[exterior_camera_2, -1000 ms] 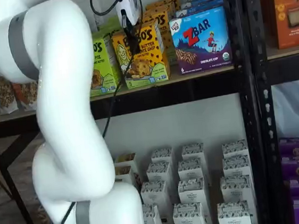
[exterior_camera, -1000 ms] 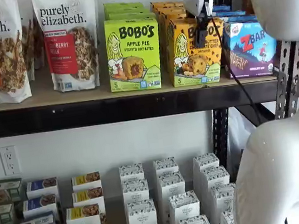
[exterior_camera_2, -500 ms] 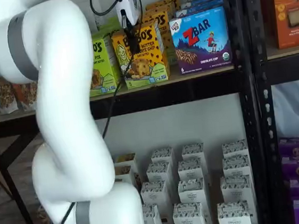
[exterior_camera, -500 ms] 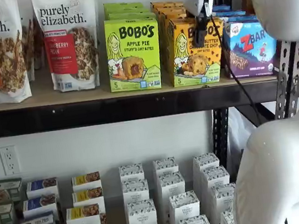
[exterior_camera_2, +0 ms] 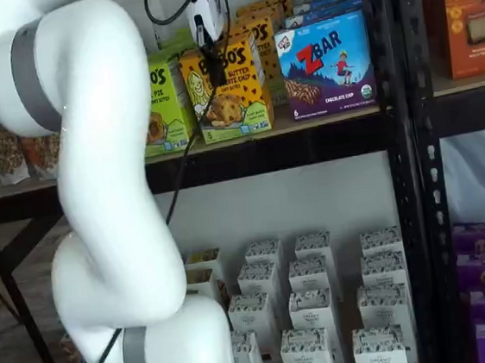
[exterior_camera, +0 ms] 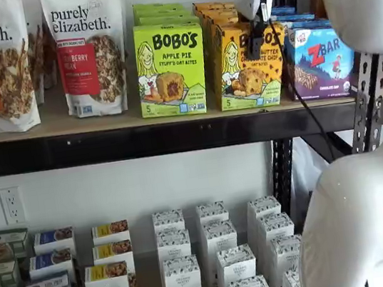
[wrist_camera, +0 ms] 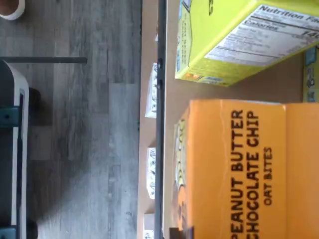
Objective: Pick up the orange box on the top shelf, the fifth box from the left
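Observation:
The orange box (exterior_camera: 243, 78) is a yellow-orange Bobo's Peanut Butter Chocolate Chip carton at the front of the top shelf (exterior_camera: 87, 123), with more cartons like it behind. It shows in both shelf views (exterior_camera_2: 236, 104). My gripper (exterior_camera: 257, 43) comes down from above onto the carton's top, one black finger lying over its front face. The fingers are closed on the box, which still rests on the board (exterior_camera_2: 323, 119). The wrist view looks onto the carton's orange top panel (wrist_camera: 249, 169) beside the shelf's black front rail (wrist_camera: 160, 124).
A lime-green Bobo's Apple Pie box (exterior_camera: 170, 67) stands close on the left, a blue ZBar box (exterior_camera: 322, 59) close on the right. Granola bags (exterior_camera: 87, 51) fill the shelf's left. Small white boxes (exterior_camera: 215, 255) stand on the lower level. A black upright (exterior_camera_2: 402, 130) stands to the right.
The orange box has not risen; its bottom edge sits at the same height as a second ago. Its neighbours have not moved.

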Action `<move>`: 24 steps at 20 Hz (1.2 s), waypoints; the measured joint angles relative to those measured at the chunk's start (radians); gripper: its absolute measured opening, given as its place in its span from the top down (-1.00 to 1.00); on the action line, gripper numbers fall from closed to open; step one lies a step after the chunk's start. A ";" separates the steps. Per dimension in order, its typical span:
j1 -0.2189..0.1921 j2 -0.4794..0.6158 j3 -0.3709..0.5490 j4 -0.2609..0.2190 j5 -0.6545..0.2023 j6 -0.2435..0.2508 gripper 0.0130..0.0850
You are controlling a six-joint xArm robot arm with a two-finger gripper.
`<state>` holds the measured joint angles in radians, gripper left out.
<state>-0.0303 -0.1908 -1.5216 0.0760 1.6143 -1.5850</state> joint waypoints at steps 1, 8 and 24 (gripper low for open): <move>0.001 0.002 -0.005 -0.003 0.006 0.001 0.78; 0.013 -0.012 -0.008 -0.024 0.028 0.010 0.78; 0.051 -0.150 0.036 -0.031 0.136 0.050 0.78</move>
<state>0.0204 -0.3405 -1.4860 0.0449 1.7507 -1.5350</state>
